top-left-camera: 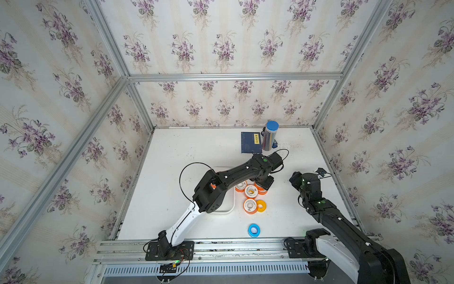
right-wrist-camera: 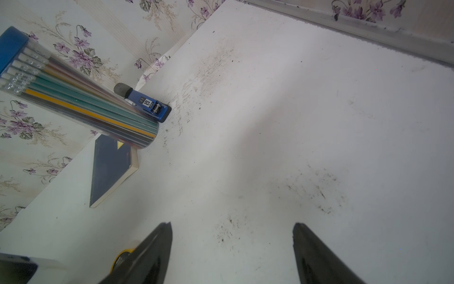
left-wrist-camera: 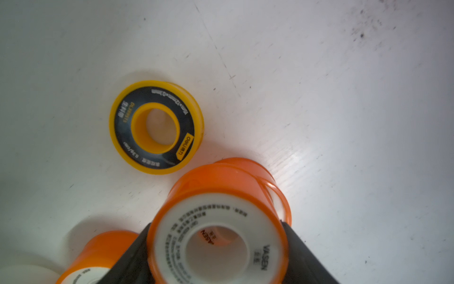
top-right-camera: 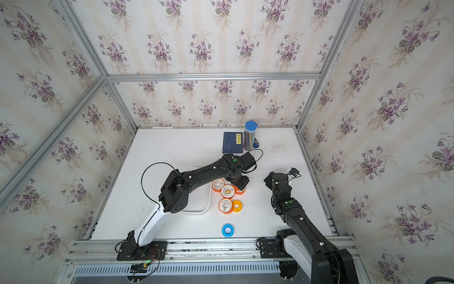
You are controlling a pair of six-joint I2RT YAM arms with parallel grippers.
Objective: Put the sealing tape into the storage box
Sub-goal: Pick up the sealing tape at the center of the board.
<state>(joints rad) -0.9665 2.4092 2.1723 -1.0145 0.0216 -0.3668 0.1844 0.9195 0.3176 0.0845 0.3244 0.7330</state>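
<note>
The left gripper (left-wrist-camera: 216,225) is low over a bunch of spools in the middle of the surface (top-left-camera: 196,147). Its two fingers (left-wrist-camera: 302,248) touch both sides of one orange spool (left-wrist-camera: 218,209), so it looks like it has hold of it. I cannot tell how tight the hold is. The right gripper (right-wrist-camera: 232,246) is wide open with nothing in it, over a bare spot near the right edge.

The box (top-left-camera: 232,204) sits just beside the bunch, on the side nearer the left edge. The left arm hides most of it, so I cannot tell what is inside. More orange spools (top-left-camera: 250,206) and a yellow spool (top-left-camera: 261,205) lie flat on the surface just beside the box. A blue spool (top-left-camera: 253,230) lies alone near the front edge.

The spools look small and light. They look like hard plastic, so they should not squash. But their sides are round and smooth, so one could slip or roll away. The best place to hold one is across the round side, with a finger on each side, right at the middle. Other spools sit very close to this one, so lifting it straight up should keep it from bumping them.
</note>
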